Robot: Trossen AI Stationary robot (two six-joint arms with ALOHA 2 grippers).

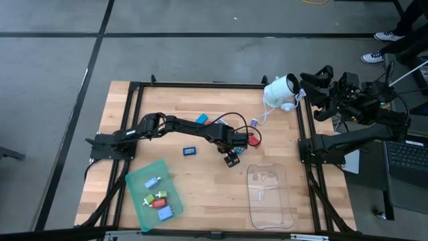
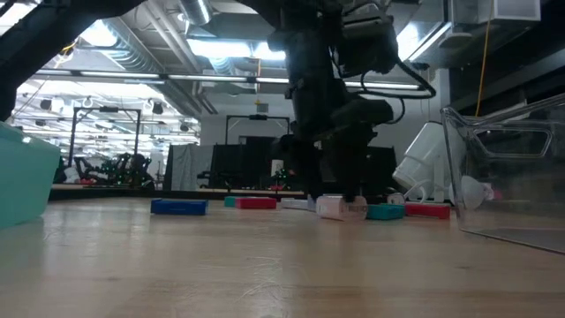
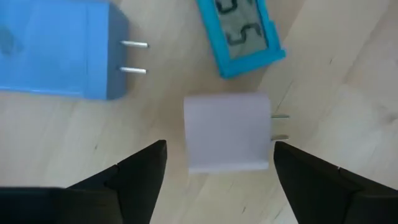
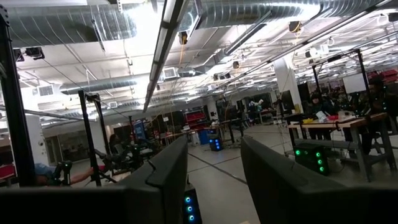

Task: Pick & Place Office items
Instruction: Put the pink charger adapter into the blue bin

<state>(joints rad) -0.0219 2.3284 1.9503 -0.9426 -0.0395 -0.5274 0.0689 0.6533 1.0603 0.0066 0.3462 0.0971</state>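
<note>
The left gripper [image 3: 217,163] hangs over the table with its jaws wide on either side of a white plug-in charger [image 3: 228,132] lying between the fingertips, so the pick looks imminent: descend, close, lift toward a tray.

Two dark jointed arms, black cables, wedge-shaped black fingers [image 3: 134,177]

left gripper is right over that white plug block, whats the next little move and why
Probably lower the left gripper straight down and close on the white plug adapter. The left wrist view shows its fingers open on either side of the adapter, not yet touching it, with the blue adapter and the teal digital clock clear of the gap.
</note>
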